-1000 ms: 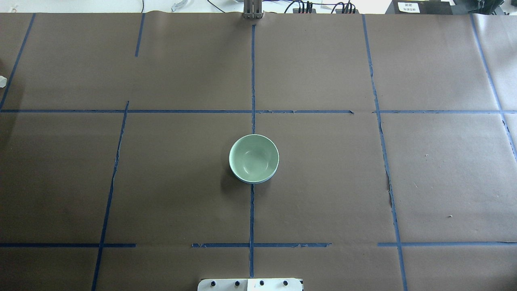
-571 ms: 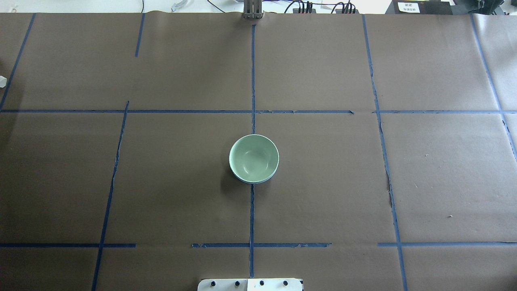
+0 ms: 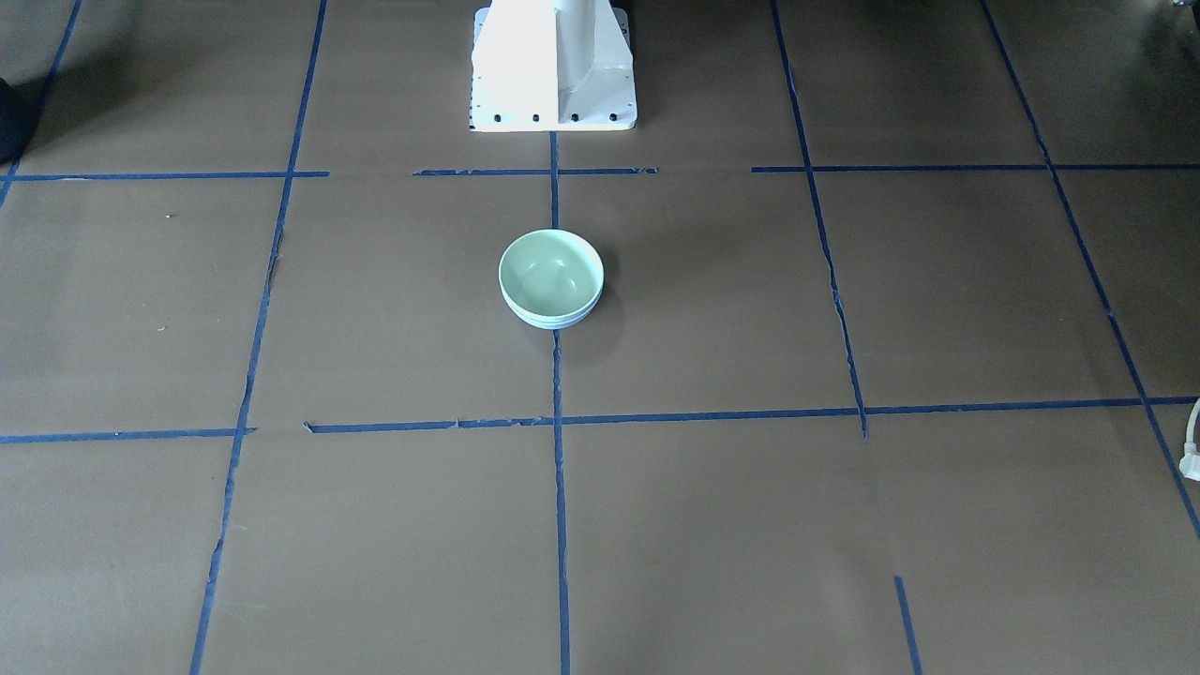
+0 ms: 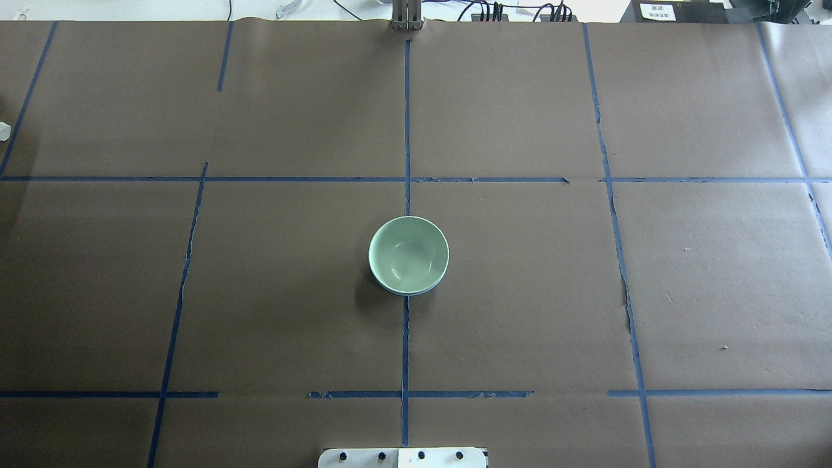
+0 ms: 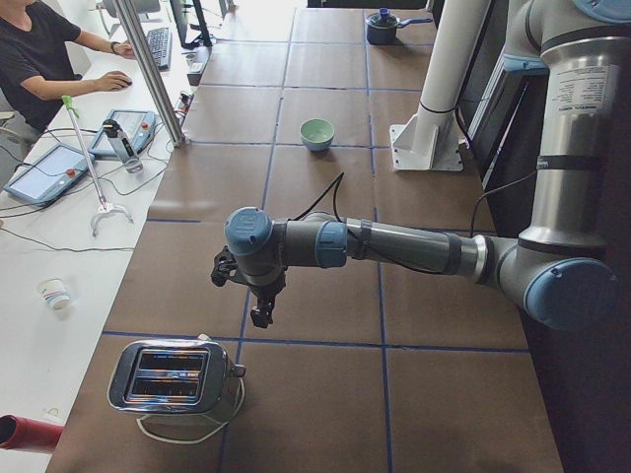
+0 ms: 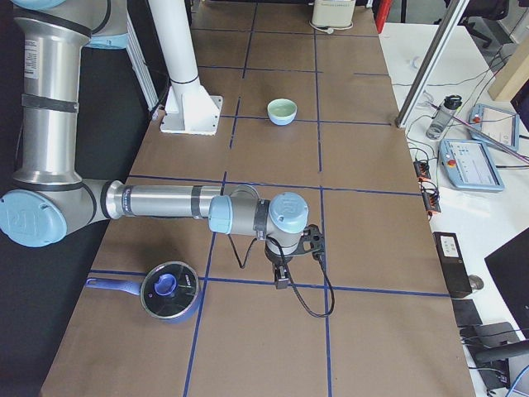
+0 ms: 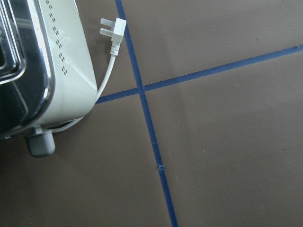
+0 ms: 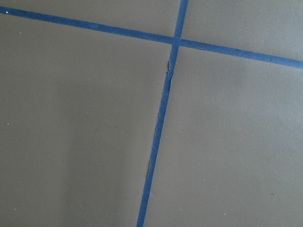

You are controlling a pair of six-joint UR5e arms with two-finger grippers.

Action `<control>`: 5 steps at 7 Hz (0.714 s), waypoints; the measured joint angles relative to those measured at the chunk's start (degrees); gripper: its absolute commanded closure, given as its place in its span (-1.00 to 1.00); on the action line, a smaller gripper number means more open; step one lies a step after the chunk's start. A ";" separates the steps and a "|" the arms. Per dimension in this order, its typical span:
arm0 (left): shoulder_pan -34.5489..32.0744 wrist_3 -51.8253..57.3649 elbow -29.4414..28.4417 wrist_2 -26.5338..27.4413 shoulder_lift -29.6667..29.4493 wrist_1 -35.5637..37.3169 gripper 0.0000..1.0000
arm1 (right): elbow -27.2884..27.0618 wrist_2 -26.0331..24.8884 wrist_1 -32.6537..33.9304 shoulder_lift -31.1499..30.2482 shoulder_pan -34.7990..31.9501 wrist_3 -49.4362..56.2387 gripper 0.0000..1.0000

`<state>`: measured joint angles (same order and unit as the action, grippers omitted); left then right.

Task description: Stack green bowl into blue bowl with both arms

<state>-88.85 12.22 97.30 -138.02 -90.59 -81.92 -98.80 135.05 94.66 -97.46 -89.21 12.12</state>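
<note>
The green bowl (image 4: 408, 253) sits nested inside the blue bowl (image 4: 392, 288) on the table's centre line. Only a thin blue rim shows beneath it. The pair also shows in the front view, green bowl (image 3: 550, 272) in blue bowl (image 3: 553, 324), and in both side views (image 5: 316, 131) (image 6: 282, 108). My left gripper (image 5: 261, 317) hangs over the table's left end, far from the bowls. My right gripper (image 6: 282, 281) hangs over the right end, also far from them. Both are open. Neither wrist view shows fingers.
A chrome toaster (image 5: 173, 376) with a white cord and plug (image 7: 113, 30) stands near my left gripper. A blue lidded pot (image 6: 169, 291) stands near my right gripper. The white pedestal (image 3: 553, 66) stands on my side of the bowls. An operator (image 5: 39, 59) sits at the far side.
</note>
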 measured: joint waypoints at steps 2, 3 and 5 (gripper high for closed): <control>0.00 0.06 0.10 0.17 0.04 0.00 -1.00 | 0.05 0.58 -0.04 0.00 0.00 -0.58 -0.99; -0.01 0.07 0.12 0.20 0.22 0.00 -1.00 | 0.04 1.18 -0.04 -0.01 0.00 -0.89 -0.99; -0.01 0.07 0.10 0.36 0.76 -0.28 -1.00 | 0.02 1.58 -0.10 -0.01 0.00 -1.10 -0.99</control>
<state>-88.86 12.29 97.40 -137.66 -89.83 -82.19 -98.78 136.63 94.55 -97.47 -89.21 11.02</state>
